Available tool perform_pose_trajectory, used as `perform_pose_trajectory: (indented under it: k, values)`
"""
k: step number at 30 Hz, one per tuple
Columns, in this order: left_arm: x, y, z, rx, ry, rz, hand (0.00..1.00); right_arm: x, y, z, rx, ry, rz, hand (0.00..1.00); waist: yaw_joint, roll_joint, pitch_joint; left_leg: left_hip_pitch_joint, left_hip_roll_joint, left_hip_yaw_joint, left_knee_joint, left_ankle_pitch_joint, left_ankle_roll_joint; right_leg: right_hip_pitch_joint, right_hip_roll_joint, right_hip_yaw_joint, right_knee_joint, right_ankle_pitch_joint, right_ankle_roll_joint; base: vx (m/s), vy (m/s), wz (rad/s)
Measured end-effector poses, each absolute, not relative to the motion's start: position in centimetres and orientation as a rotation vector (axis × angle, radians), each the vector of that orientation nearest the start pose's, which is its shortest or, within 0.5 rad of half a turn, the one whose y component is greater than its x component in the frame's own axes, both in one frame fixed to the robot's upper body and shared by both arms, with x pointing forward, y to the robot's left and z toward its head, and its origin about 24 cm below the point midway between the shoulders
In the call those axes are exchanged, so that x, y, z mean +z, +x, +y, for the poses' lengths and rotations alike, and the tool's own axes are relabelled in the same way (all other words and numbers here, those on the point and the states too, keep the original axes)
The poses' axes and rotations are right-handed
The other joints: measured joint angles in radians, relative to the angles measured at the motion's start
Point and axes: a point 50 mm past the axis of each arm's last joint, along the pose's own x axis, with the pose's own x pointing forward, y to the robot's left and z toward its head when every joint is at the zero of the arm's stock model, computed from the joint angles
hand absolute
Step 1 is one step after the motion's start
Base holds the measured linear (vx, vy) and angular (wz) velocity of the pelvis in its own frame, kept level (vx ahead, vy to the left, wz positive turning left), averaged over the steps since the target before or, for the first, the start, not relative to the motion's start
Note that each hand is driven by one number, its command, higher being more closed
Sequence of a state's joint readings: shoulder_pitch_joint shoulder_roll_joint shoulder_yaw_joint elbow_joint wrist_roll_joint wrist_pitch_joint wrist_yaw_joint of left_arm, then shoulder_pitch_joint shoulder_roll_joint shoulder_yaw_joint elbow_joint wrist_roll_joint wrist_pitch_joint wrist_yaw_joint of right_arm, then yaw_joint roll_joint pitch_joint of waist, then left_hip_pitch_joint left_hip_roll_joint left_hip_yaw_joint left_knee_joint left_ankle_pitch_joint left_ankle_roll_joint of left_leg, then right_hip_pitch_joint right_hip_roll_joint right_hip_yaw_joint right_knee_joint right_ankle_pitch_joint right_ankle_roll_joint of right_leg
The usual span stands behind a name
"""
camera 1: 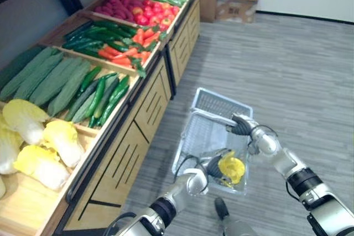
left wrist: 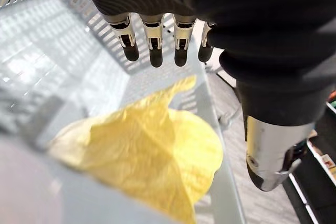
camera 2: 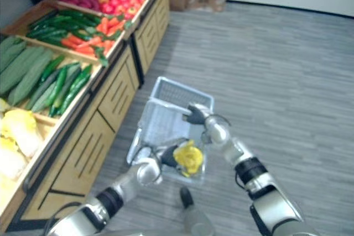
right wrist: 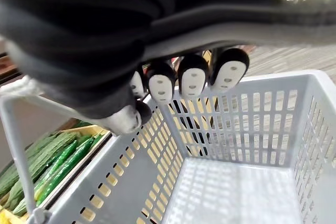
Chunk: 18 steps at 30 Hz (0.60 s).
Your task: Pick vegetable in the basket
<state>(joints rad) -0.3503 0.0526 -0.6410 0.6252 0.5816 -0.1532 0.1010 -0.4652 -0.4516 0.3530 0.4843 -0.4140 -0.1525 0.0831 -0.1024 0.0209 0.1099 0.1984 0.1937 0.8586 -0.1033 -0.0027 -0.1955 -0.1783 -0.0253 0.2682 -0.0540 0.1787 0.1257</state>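
Left wrist view has the left hand point(camera 1: 213, 165) with its fingers point(left wrist: 155, 51) straight and its thumb spread well apart, holding nothing. They hang just above a yellow cabbage point(camera 1: 231, 168), which lies inside the grey basket point(camera 1: 213, 103) against its near wall. Whether any fingertip touches the leaves is hard to tell.

On the basket's right side, the right hand point(camera 1: 242, 125) has its fingers curled tight round the thin handle point(right wrist: 12, 135), and the basket appears to hang from it above the grey floor point(camera 1: 298, 64).

To the left stands a wooden counter point(camera 1: 138, 109) with cucumbers point(camera 1: 102, 95) and, farther off, carrots point(camera 1: 133, 48).
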Motion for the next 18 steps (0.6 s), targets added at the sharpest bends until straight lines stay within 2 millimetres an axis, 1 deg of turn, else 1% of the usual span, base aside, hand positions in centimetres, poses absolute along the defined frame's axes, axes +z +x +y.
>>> perform_pose_trajectory:
  k: [1,2,4,5,6,8,10,11,13,14,15,16,17,18]
  values:
    - [-0.5,26.2,1.5,-0.676,0.821,-0.118,0.0,5.7,32.7,-16.9,0.377,-0.975,-0.04,1.0,0.002,0.0,0.0,-0.003,0.001,-0.022,0.0,0.003,0.004,0.006,-0.006,-0.019,0.0,-0.003,-0.004,-0.07,-0.026,0.52]
    - [-0.1,26.2,1.4,-0.671,0.801,-0.134,0.0,5.5,32.5,-17.3,0.367,-0.968,-0.028,1.0,0.005,0.0,0.0,-0.004,0.002,-0.029,0.0,0.004,0.006,0.01,-0.009,-0.029,0.0,-0.004,-0.005,-0.06,-0.024,0.45]
    - [1.7,26.3,1.3,-0.654,0.725,-0.196,0.0,4.4,31.7,-18.7,0.328,-0.944,0.031,1.0,0.026,0.0,0.0,-0.009,0.004,-0.061,0.0,0.006,0.009,0.026,-0.017,-0.056,0.001,-0.009,-0.009,-0.07,-0.023,0.38]
    - [2.2,26.3,1.5,-0.646,0.711,-0.215,0.0,4.1,31.6,-19.0,0.321,-0.94,0.046,1.0,0.026,0.0,0.0,-0.011,0.005,-0.072,0.0,0.007,0.01,0.031,-0.021,-0.068,0.001,-0.012,-0.01,-0.08,-0.034,0.53]
    - [3.0,26.1,1.7,-0.636,0.662,-0.236,0.0,3.5,31.2,-19.8,0.3,-0.929,0.08,1.0,0.027,0.0,0.0,-0.022,0.006,-0.102,-0.001,0.009,0.014,0.037,-0.03,-0.097,0.003,-0.02,-0.008,-0.06,-0.029,0.62]
    - [4.2,25.3,2.2,-0.641,0.597,-0.281,0.0,2.3,30.6,-21.6,0.254,-0.917,0.155,1.0,0.039,0.0,0.0,-0.042,0.005,-0.144,-0.001,0.012,0.019,0.044,-0.045,-0.138,0.004,-0.025,-0.01,-0.05,-0.032,0.65]
    - [4.8,24.7,2.6,-0.648,0.555,-0.298,0.0,1.5,30.0,-22.7,0.219,-0.902,0.201,1.0,0.052,-0.001,0.0,-0.056,0.004,-0.168,-0.001,0.018,0.027,0.045,-0.053,-0.162,0.003,-0.026,-0.009,-0.03,-0.033,0.47]
    - [5.3,24.2,2.9,-0.656,0.515,-0.312,0.0,0.7,29.2,-24.1,0.178,-0.884,0.256,1.0,0.059,-0.001,0.0,-0.066,0.003,-0.196,-0.001,0.025,0.034,0.05,-0.062,-0.191,0.003,-0.03,-0.009,-0.01,-0.03,0.63]
    - [5.7,23.3,3.6,-0.662,0.46,-0.313,0.0,-0.7,27.9,-25.9,0.12,-0.853,0.342,1.0,0.072,-0.001,-0.001,-0.082,0.001,-0.246,-0.001,0.03,0.041,0.064,-0.075,-0.237,0.002,-0.036,-0.01,-0.01,-0.035,0.77]
    - [5.9,22.7,4.5,-0.648,0.409,-0.305,0.0,-2.0,26.6,-27.2,0.074,-0.823,0.417,1.0,0.079,-0.002,-0.004,-0.095,-0.001,-0.283,-0.001,0.034,0.047,0.077,-0.085,-0.27,0.001,-0.041,-0.011,-0.01,-0.031,0.82]
    - [6.0,22.4,5.3,-0.627,0.379,-0.296,0.0,-2.7,25.8,-27.9,0.045,-0.801,0.464,1.0,0.079,-0.004,-0.009,-0.11,-0.003,-0.31,-0.001,0.038,0.052,0.082,-0.092,-0.295,0.001,-0.046,-0.009,-0.02,-0.022,0.76]
    - [6.1,22.3,5.8,-0.608,0.354,-0.287,0.0,-3.2,25.3,-28.2,0.027,-0.786,0.492,1.0,0.079,-0.004,-0.014,-0.113,-0.005,-0.329,-0.001,0.04,0.054,0.083,-0.096,-0.31,0.001,-0.048,-0.008,0.02,-0.018,0.77]
    - [6.3,22.1,7.4,-0.544,0.313,-0.272,0.0,-4.3,24.2,-28.8,-0.015,-0.747,0.548,1.0,0.081,-0.006,-0.018,-0.131,-0.01,-0.36,-0.001,0.046,0.06,0.087,-0.102,-0.34,-0.001,-0.048,-0.008,0.02,-0.02,0.6]
    - [6.4,22.0,8.1,-0.515,0.295,-0.266,0.0,-4.8,23.7,-28.9,-0.032,-0.732,0.569,1.0,0.082,-0.008,-0.019,-0.14,-0.013,-0.376,-0.001,0.049,0.063,0.09,-0.104,-0.35,-0.004,-0.048,-0.008,0.02,-0.023,0.72]
